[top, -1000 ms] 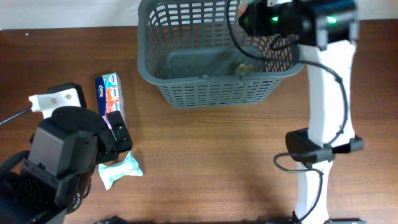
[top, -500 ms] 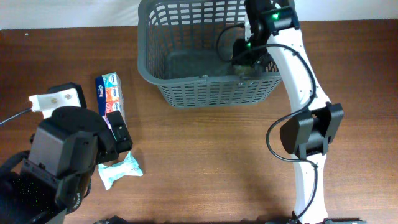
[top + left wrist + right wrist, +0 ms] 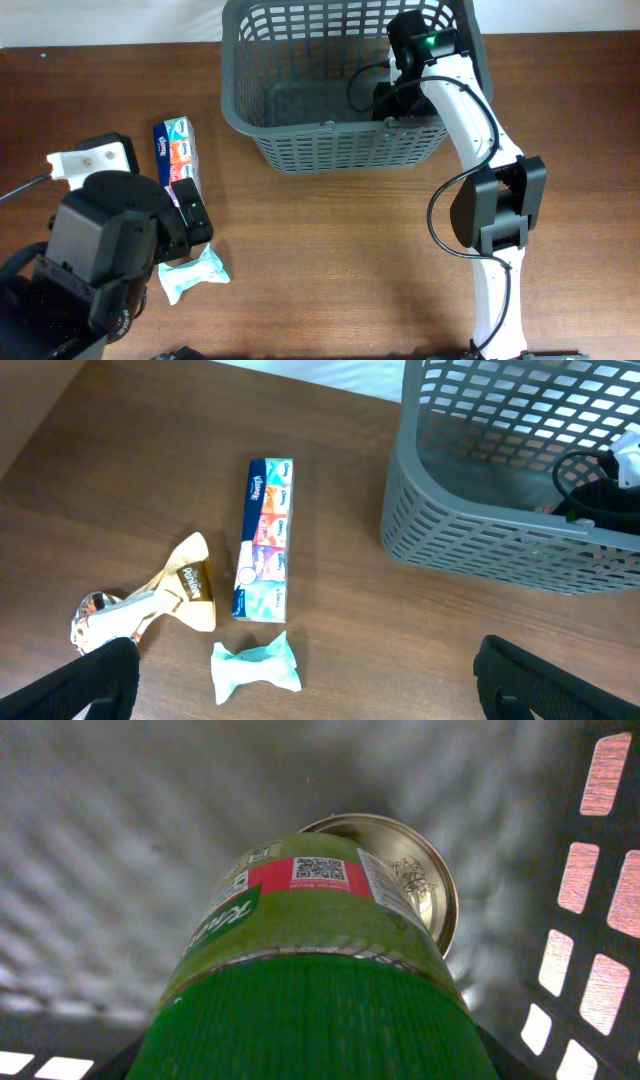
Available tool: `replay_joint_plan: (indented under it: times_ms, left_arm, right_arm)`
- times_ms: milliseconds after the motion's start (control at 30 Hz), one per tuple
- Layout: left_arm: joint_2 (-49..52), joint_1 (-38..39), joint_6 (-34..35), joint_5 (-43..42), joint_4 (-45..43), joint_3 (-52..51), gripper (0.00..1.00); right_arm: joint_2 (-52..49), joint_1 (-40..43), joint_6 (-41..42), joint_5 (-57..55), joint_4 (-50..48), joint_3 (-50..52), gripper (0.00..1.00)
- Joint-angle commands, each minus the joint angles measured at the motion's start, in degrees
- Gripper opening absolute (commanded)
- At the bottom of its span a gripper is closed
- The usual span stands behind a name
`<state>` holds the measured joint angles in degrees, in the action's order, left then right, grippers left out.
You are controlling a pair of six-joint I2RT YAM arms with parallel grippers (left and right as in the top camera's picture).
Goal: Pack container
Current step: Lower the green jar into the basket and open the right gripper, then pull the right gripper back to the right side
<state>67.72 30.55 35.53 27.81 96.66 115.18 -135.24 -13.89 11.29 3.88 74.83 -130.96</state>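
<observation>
Right gripper (image 3: pixel 388 98) inside basket (image 3: pixel 300 150), grasping green-lidded jar (image 3: pixel 310 970).
Tin can (image 3: pixel 425 870) sits just behind the jar; left gripper (image 3: pixel 310 690) released, fingers wide apart.

In container (image 3: pixel 300 150), jar (image 3: pixel 310 1050) and tin (image 3: pixel 425 885); tissues (image 3: pixel 176 152) left.

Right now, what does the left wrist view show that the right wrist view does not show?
Only the left wrist view shows the tissue pack, the gold wrapper and the teal packet. Only the right wrist view shows the green-lidded jar up close, with the silver tin can behind it. Both show the container, one from outside, one from inside.
</observation>
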Motion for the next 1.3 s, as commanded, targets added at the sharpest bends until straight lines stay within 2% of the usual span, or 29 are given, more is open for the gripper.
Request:
replay_joint_plan:
  times_ms: [0,200,300,500,600,733,833,1067,1267]
  left_arm:
    - [0.1,-0.3,-0.9,0.0,0.0,-0.1,1.00]
    - [0.1,-0.3,-0.9,0.0,0.0,-0.1,1.00]
    - [0.1,-0.3,-0.9,0.0,0.0,-0.1,1.00]
    - [0.1,-0.3,-0.9,0.0,0.0,-0.1,0.99]
    - [0.1,-0.3,-0.9,0.0,0.0,-0.1,1.00]
    - [0.1,-0.3,-0.9,0.0,0.0,-0.1,1.00]
    - [0.1,-0.3,-0.9,0.0,0.0,-0.1,1.00]
    - [0.1,-0.3,-0.9,0.0,0.0,-0.1,1.00]
    - [0.1,-0.3,-0.9,0.0,0.0,-0.1,1.00]
  right_arm:
    - [0.7,-0.4,-0.5,-0.7,-0.3,-0.1,0.44]
    - [1.2,-0.3,-0.6,-0.7,0.3,-5.6,0.68]
    - [1.9,-0.3,-1.8,-0.7,2.1,-12.2,0.81]
    - [2.1,-0.2,-2.8,-0.8,7.6,-27.4,0.97]
    - [2.5,-0.1,-2.7,-1.1,10.7,-34.2,1.00]
    - [3.5,0.5,-2.7,-1.8,14.5,-42.8,0.99]
    - [4.9,1.5,-2.6,-5.9,16.4,-49.1,0.99]
    - [13.1,9.9,1.9,-21.8,18.0,-49.0,0.99]
    - [14.9,23.0,4.2,-22.5,22.5,-48.9,0.99]
